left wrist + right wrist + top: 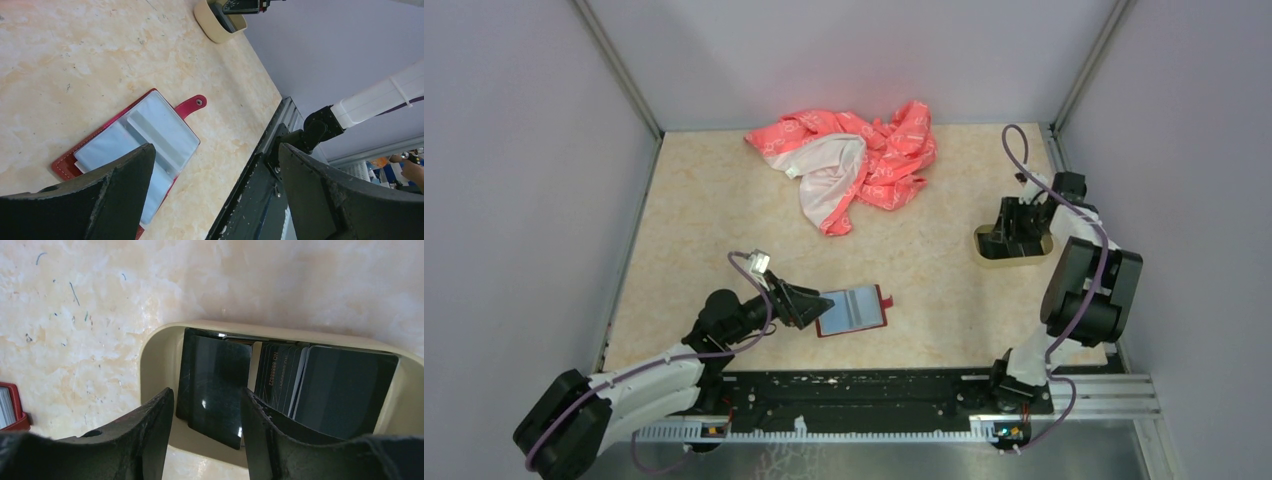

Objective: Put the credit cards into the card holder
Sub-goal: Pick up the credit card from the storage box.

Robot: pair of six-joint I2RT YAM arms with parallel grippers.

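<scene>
One credit card [215,385] inside part-open right gripper [207,395] | card holder [155,132] at wide left gripper [216,148]

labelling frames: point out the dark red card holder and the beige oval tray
dark red card holder [161,127], left wrist view, grey-blue inner pocket
beige oval tray [156,365], right wrist view, left inner wall

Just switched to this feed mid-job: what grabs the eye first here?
The crumpled pink-and-white patterned cloth at the far side stands out most. Next, the dark red card holder lies open near the front, grey-blue pockets up, with the left gripper open at its left side. On the right, the right gripper hangs over black credit cards in an oval beige tray.
</scene>
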